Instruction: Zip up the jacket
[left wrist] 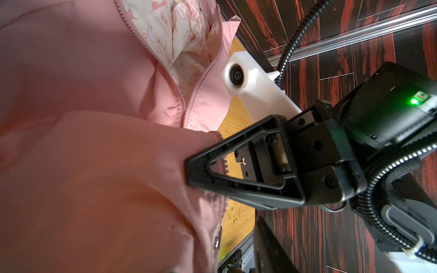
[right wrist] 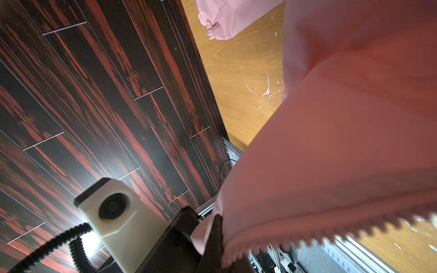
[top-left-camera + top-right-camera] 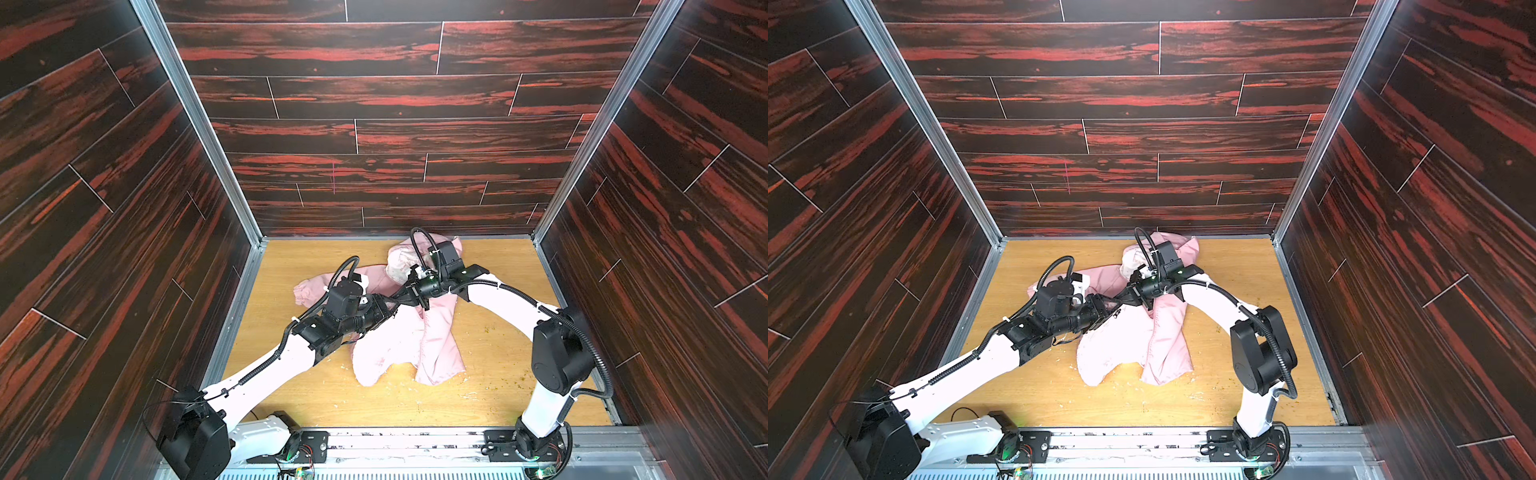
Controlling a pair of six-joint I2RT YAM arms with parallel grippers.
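Jacket (image 3: 399, 345) lies crumpled on the table (image 3: 291, 374), with both grippers tip to tip over its front, about mid-length. Right gripper (image 1: 189, 171): jaws closed, pinching a fold of the front edge, with teeth (image 1: 220, 136) showing just beside the tips. Left gripper (image 3: 388, 308): only one finger (image 1: 267, 243) shows in its wrist view and the rest is under cloth, so I cannot tell whether it has fabric or how wide it stands. Key relation: the zip line is the long axis, running from the collar beyond the jaws, toward the back wall, to the hem behind them, toward the arm bases. Beyond the right jaws the two tooth rows spread in a V over the lining (image 1: 170, 30). They converge just short of those jaws, then vanish under the held fold. Slider not made out. Judgement: the collar side is unzipped. The right jaws are anchoring the edge, so the left gripper is the free one and the nearer one for the pull. Surface is smooth wood with crumbs (image 3: 494, 332). The thin cloth will likely slide if tugged without an anchor. Walls (image 3: 374, 124) close in three sides. The collar sits close to the back wall, so there is little room beyond the jaws and more behind them.
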